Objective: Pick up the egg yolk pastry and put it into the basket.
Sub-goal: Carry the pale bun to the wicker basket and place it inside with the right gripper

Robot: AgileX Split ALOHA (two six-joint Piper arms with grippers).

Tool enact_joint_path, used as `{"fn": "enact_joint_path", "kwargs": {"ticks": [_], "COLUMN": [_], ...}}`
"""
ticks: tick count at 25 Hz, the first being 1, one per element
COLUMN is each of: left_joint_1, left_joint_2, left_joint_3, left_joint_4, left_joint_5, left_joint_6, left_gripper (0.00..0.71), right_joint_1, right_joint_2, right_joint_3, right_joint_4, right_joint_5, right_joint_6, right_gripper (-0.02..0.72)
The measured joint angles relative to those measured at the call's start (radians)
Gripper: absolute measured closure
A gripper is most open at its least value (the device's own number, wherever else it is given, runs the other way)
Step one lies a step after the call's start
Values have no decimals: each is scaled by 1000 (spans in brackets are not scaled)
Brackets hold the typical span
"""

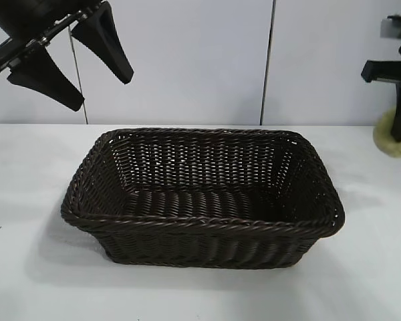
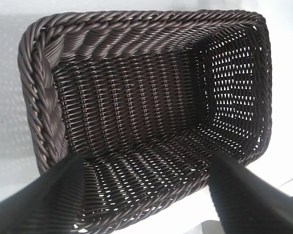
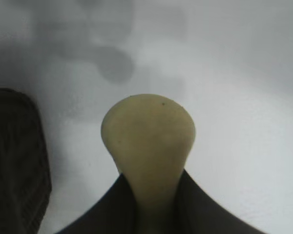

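The wicker basket [image 1: 202,200] sits nearest, in the lower middle of the exterior frame, on the white surface [image 1: 27,281], and nothing lies in it. Behind it at the far right edge, the right pincer [image 1: 399,134] hangs above the surface, pinching the egg yolk pastry [image 1: 389,135]. The right wrist view shows the pale lump [image 3: 147,141] squeezed narrow between the two dark fingers, with clear space beneath it.

The step in hand looks like the carry to the basket. To do it well, the grip should probably stay as tight as it is, since the dough bulges below the fingers and could slip. The pastry needs to clear the braided rim [image 1: 306,139], then be lowered toward the basket floor before release.

At the upper left, the left pincer [image 1: 70,57] hovers with fingers spread, holding nothing.
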Motion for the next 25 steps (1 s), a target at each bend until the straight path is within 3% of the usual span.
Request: {"fn": "enact_joint_path", "kwargs": {"ticks": [16, 25], "left_joint_1": [0, 0], "left_joint_2": [0, 0], "left_joint_3": [0, 0], "left_joint_4": [0, 0], "left_joint_5": [-2, -3], "left_joint_6": [1, 1], "left_gripper": [189, 189], "right_joint_1": [0, 10], "right_joint_2": [-47, -47], "right_joint_3": [0, 0], "right_joint_4": [262, 284], "right_joint_5": [52, 70], "right_joint_6": [-127, -144], "right_gripper": [591, 596]}}
